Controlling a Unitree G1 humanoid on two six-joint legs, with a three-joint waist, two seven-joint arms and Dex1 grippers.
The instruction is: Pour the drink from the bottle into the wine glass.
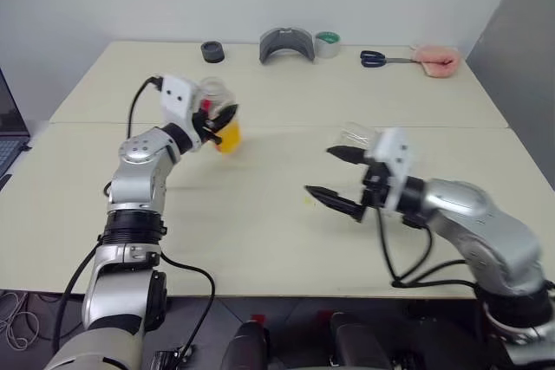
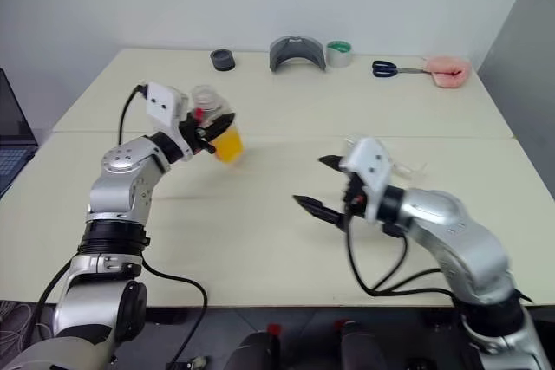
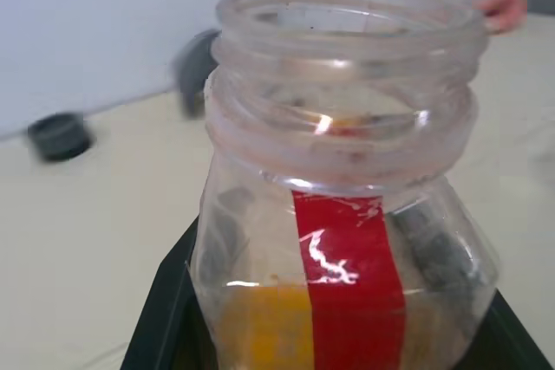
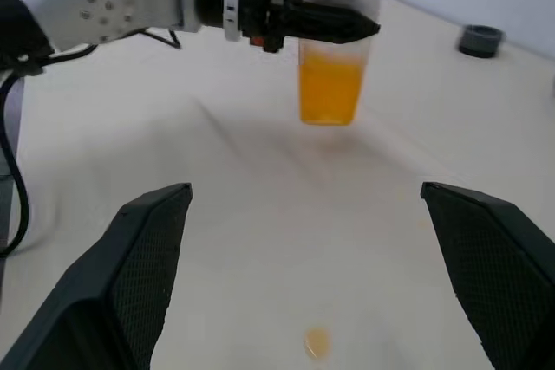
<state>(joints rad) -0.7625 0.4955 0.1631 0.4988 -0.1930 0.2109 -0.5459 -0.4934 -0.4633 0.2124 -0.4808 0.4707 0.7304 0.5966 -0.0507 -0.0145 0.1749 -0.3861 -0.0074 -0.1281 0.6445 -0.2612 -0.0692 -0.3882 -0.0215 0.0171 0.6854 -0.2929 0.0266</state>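
Left gripper (image 1: 224,119), black fingered, is clamped on one small clear bottle (image 1: 218,116) and holds it in the air above the left half of the table (image 1: 260,240). Its long axis stands close to upright, tipped only a little, with the open neck pointing up; no cap is on it. A red strip runs down one side. Orange-yellow drink (image 4: 329,90) fills only the lower part of the bottle.

Right gripper (image 1: 341,178) hangs above the right half of the table, well apart from the bottle, with its two black fingers (image 4: 149,253) spread wide and nothing between them. It points toward the left, at the bottle.

One wine glass (image 1: 357,137) shows as a clear shape just behind the right gripper, on the far side of it; whether it stands or lies cannot be told, nor which way its stem runs.

One small orange spot (image 4: 316,341) lies on the table surface beneath the open right fingers.

Along the far edge of the table sit five single things, left to right: one small dark round object (image 1: 212,52), one grey curved object (image 1: 286,44), one roll of tape (image 1: 327,43), one pair of scissors (image 1: 381,59) with dark handles, and one pink object (image 1: 435,61) at the far right.
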